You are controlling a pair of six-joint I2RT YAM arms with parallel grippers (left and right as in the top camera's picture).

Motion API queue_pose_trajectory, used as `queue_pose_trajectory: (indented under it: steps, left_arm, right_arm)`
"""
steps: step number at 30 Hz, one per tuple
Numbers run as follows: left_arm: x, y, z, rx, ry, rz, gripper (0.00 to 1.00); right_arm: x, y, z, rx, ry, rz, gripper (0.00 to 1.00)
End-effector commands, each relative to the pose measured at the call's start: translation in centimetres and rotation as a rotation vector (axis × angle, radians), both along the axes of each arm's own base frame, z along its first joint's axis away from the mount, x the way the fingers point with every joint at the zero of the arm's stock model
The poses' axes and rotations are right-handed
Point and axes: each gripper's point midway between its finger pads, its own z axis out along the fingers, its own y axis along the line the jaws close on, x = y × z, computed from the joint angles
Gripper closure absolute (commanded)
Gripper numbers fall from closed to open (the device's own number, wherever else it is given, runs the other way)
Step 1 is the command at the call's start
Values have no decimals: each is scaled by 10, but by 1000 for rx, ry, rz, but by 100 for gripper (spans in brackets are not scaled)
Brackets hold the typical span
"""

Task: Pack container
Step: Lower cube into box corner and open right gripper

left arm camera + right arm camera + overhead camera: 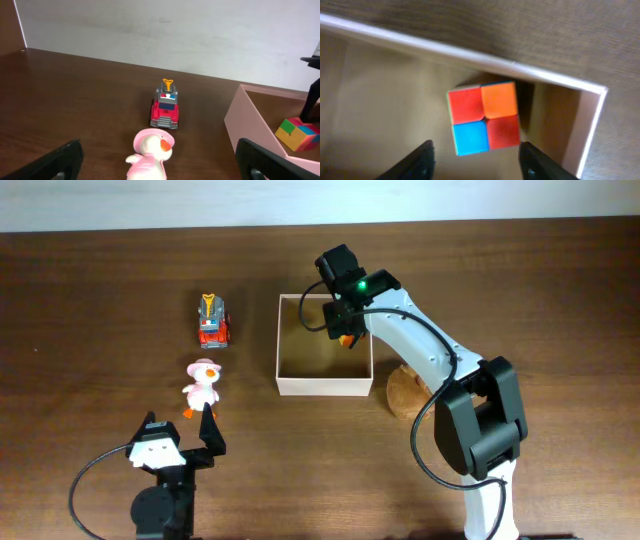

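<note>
1. Nearest to the right wrist camera are the two dark fingers (418, 162) of the right gripper (476, 162). They stand spread wide and pinch nothing.
2. Below the gap between them lies a small colour cube (484, 117), with red, orange and blue squares on its upper face. It touches neither finger.
3. I see the cube resting on the tan floor of the container (470, 56), close to one corner and just beside the white walls.
4. From the overhead view, the container stands about at the middle of the brown table (100, 290). The right arm reaches over its far right corner.
5. The left gripper (180, 432) is near the front edge of the table, on the left side and well apart from the container. Its jaws are also spread and grip nothing.
6. Just ahead of the left gripper stands a toy duck (203, 388), white with a pink hat, upright on the table.
7. Behind the duck is a red toy fire truck (212, 322), to the left of the container and not touching it.
8. On the right of the container, near its front corner, I see a round wooden piece (405, 392), partly hidden under the right arm. I cannot tell what it is.
</note>
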Motion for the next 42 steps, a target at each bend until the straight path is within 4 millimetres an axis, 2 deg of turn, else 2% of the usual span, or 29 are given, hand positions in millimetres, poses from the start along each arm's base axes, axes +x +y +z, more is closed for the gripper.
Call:
queue_pose_trajectory:
  steps: [1,7,11,17,25,29,42]
  left_arm:
    - [0,-1,-1,15,-1,-10,1]
    - [0,-1,-1,15,-1,-10,1]
    - [0,-1,-1,15,-1,-10,1]
    - [0,-1,-1,15,-1,-9,1]
    - [0,-1,-1,15,-1,-10,1]
    - [0,-1,-1,15,-1,-10,1]
    - [0,-1,-1,15,-1,-10,1]
  right_arm:
    - [-4,17,5,50,13,63,52]
    - [-16,41,6,17,3,221,64]
    - [-15,48,5,-6,-15,305,74]
    - [-1,48,-1,-49,-63,350,73]
    - [12,55,-23,-62,-86,390,72]
    - [16,52,-29,-80,-89,405,72]
    - [32,15,-33,-130,-86,326,72]
